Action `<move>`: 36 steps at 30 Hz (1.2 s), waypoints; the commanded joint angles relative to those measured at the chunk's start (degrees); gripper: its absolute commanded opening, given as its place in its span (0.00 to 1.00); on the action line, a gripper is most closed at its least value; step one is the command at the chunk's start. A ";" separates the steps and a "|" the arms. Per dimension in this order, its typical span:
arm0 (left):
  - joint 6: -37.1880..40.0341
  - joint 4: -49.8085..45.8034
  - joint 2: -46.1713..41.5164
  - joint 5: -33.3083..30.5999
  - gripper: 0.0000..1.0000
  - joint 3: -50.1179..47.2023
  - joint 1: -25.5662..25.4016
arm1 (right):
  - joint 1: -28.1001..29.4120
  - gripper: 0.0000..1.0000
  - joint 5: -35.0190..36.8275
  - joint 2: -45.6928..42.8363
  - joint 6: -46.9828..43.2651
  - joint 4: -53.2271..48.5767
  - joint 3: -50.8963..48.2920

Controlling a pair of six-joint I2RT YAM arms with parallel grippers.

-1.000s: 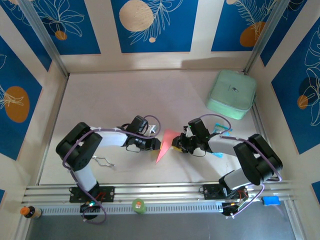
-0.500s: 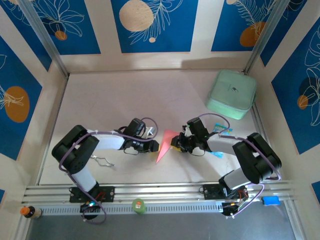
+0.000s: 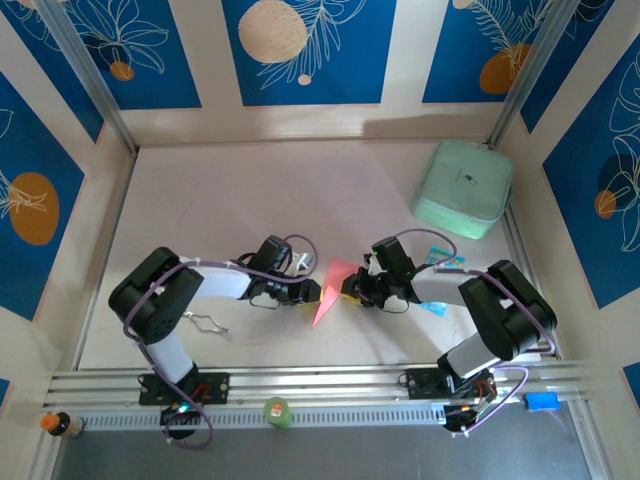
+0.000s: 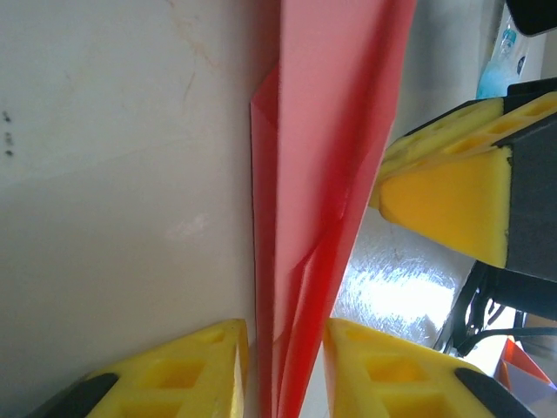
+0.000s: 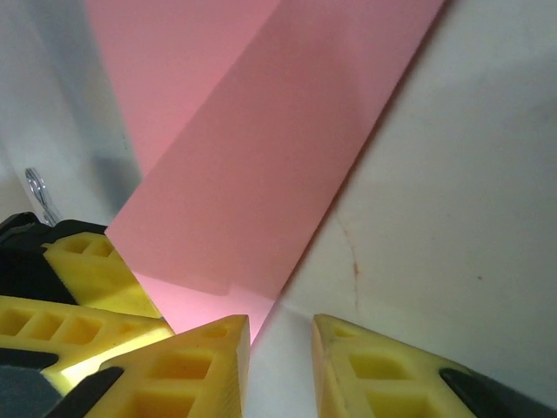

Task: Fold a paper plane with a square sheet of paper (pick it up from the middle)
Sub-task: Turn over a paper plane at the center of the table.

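The paper plane [image 3: 332, 288], a slim pink-red folded dart, sits at the table's front middle between both grippers. In the left wrist view the paper plane [image 4: 322, 174] stands on edge with its layers slightly splayed. My left gripper [image 3: 308, 295] is open, and its yellow fingers [image 4: 200, 366] straddle the plane's lower end with a thin gap on each side. My right gripper [image 3: 348, 291] is open on the other side. In the right wrist view the paper plane [image 5: 261, 157] ends at the left of the two fingers [image 5: 196, 366], with bare table between the fingers.
A mint-green rounded case [image 3: 463, 188] lies at the back right. A small blue-and-white packet [image 3: 443, 262] sits beside the right arm. A metal clip [image 3: 205, 322] lies near the left arm's base. The pale table [image 3: 250, 200] stretches behind the arms.
My left gripper has barely moved, its fingers still around the plane. The right gripper and the paper have barely moved.
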 commanded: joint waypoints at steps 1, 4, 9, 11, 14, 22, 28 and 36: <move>-0.49 0.11 1.86 1.67 0.29 0.21 0.34 | 0.41 0.26 -1.09 0.74 -0.17 0.46 1.08; 0.21 -1.55 2.37 1.32 0.28 0.90 0.26 | 0.43 0.25 -1.22 0.73 -0.19 0.63 1.09; 0.32 -1.94 1.97 1.53 0.25 0.93 0.28 | 0.43 0.23 -1.33 0.75 -0.10 0.88 0.90; 0.38 -2.10 1.51 1.06 0.25 0.79 0.21 | 0.46 0.23 -1.51 0.74 -0.02 1.16 0.78; 0.20 -1.94 1.14 1.25 0.24 0.72 0.25 | 0.51 0.23 -1.72 0.83 0.10 1.34 0.78; -0.09 -1.46 -2.59 -1.39 0.25 -0.56 0.25 | 0.60 0.22 -1.69 0.65 0.09 1.39 0.60; 0.31 -2.46 -2.58 -1.66 0.25 -0.33 0.21 | 0.61 0.22 -1.49 0.65 0.03 1.45 0.47; -1.55 1.52 0.62 2.65 0.24 -0.48 0.14 | 0.70 0.22 -1.60 0.77 0.01 1.08 1.13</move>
